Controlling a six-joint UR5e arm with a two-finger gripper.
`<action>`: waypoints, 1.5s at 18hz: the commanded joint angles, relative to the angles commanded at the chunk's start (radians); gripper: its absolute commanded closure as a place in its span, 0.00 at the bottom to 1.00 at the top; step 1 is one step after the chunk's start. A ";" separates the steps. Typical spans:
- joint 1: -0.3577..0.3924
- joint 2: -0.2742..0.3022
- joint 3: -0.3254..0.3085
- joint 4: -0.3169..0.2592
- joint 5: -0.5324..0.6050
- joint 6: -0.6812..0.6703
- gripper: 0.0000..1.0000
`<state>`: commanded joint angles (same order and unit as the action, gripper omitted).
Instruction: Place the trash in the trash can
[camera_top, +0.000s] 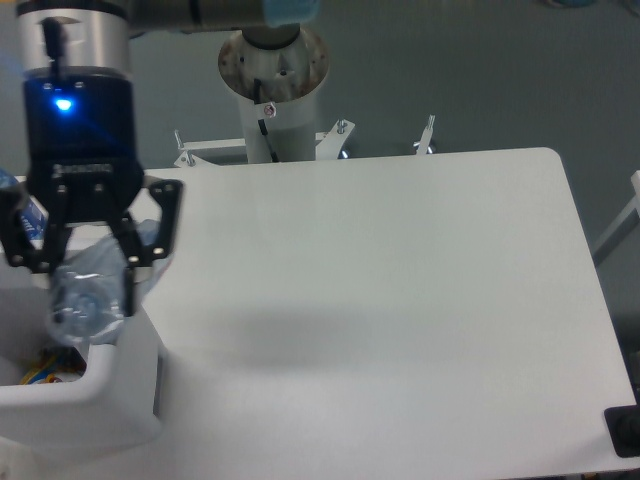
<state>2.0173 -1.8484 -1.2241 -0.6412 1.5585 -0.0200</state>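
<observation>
Claw (88, 285) is clamped on the clear bottle (85, 295), hanging right over the bin (120, 385) opening at the left end of the white bench (400, 300). Some colourful scraps (45, 368) inside the bin.

The black two-finger hand (88, 285) covers much of the boxy white plastic trash can (120, 400), which the left edge crops. The slim clear plastic bottle (88, 295) is motion-blurred; its cap cannot be made out.
</observation>
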 joint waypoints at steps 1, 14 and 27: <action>-0.008 0.002 0.000 0.000 0.000 0.000 0.45; -0.083 -0.107 0.038 0.000 -0.002 0.005 0.44; -0.095 -0.137 0.035 -0.003 0.000 0.003 0.00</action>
<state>1.9221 -1.9850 -1.1888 -0.6443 1.5585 -0.0169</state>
